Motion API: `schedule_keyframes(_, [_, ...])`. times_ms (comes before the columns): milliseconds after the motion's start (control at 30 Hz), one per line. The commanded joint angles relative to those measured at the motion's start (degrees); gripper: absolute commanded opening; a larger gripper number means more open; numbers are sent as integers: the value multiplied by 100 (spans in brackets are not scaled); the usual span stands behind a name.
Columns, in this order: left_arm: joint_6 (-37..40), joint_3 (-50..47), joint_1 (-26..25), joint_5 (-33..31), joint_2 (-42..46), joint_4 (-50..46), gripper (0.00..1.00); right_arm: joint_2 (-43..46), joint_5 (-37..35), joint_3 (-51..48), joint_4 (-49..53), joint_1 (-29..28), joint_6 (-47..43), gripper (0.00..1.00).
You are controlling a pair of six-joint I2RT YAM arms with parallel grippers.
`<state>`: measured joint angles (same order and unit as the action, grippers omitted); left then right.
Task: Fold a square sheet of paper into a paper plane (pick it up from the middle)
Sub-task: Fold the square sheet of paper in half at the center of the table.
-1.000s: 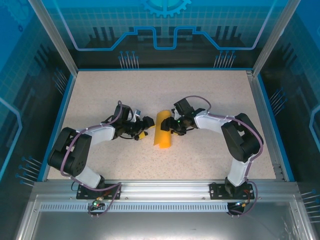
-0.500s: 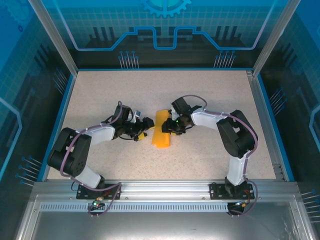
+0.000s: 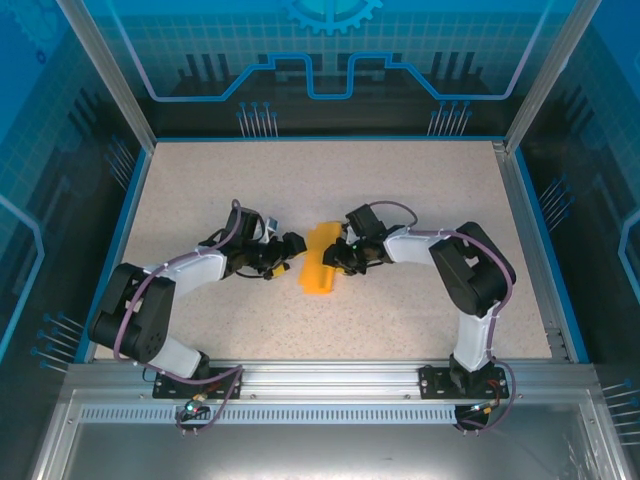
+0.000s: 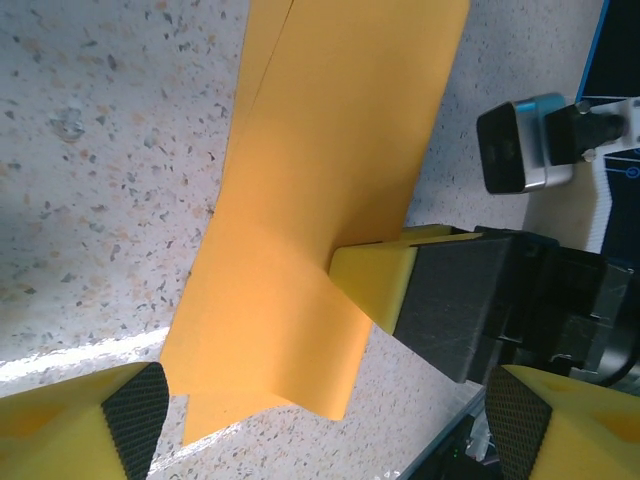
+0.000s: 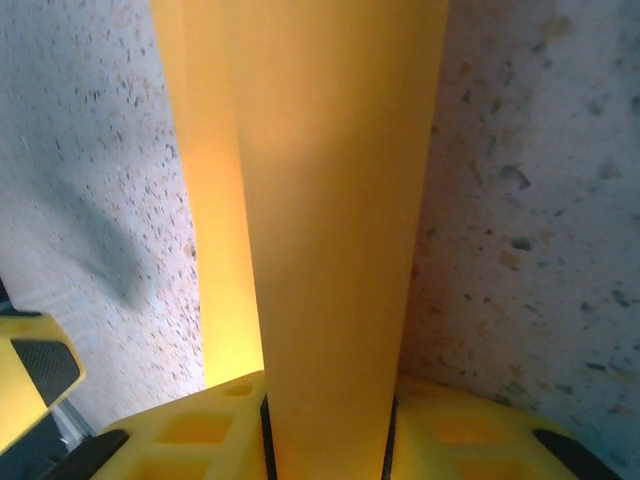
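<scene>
The orange-yellow sheet of paper (image 3: pixel 318 262) is folded over into a long doubled strip that lies at the table's middle. My right gripper (image 3: pixel 339 256) is shut on its right edge, and in the right wrist view the paper (image 5: pixel 330 200) runs up from between the yellow fingers (image 5: pixel 200 430). My left gripper (image 3: pixel 291 252) stands open just left of the strip, its tips wide apart. In the left wrist view the right gripper's yellow finger (image 4: pixel 375 275) presses on the paper's edge. The near corner lifts off the table.
The speckled table (image 3: pixel 400 180) has free room all round the two grippers. Blue rails (image 3: pixel 530 230) edge the sides, and a metal frame (image 3: pixel 320 385) runs along the front, where the arm bases are bolted.
The right gripper has closed on the paper, and the strip lies much as before. The left arm has shifted slightly.
</scene>
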<state>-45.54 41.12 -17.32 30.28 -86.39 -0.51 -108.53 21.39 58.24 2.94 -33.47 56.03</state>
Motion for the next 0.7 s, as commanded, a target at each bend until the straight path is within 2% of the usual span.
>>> schedule_keyframes(0, [210, 201, 21, -130, 123, -303, 86, 17, -147, -100, -998, -183, 842, 31])
schedule_keyframes(133, [221, 220, 53, -116, 75, -292, 86, 14, -304, -47, -973, -256, 849, 32])
schedule_keyframes(233, [236, 233, 62, -103, 52, -298, 86, 56, -390, 119, -429, -247, 541, 34])
schedule_keyframes(433, [264, 197, 71, -160, 48, -323, 86, 120, -288, 486, 651, -161, -224, 48])
schedule_keyframes(500, [266, 186, 71, -169, 51, -324, 86, 139, -215, 555, 771, -128, -369, 53])
schedule_keyframes(667, [289, 186, 71, -176, 86, -360, 86, 188, -211, 701, 1019, -26, -535, 58])
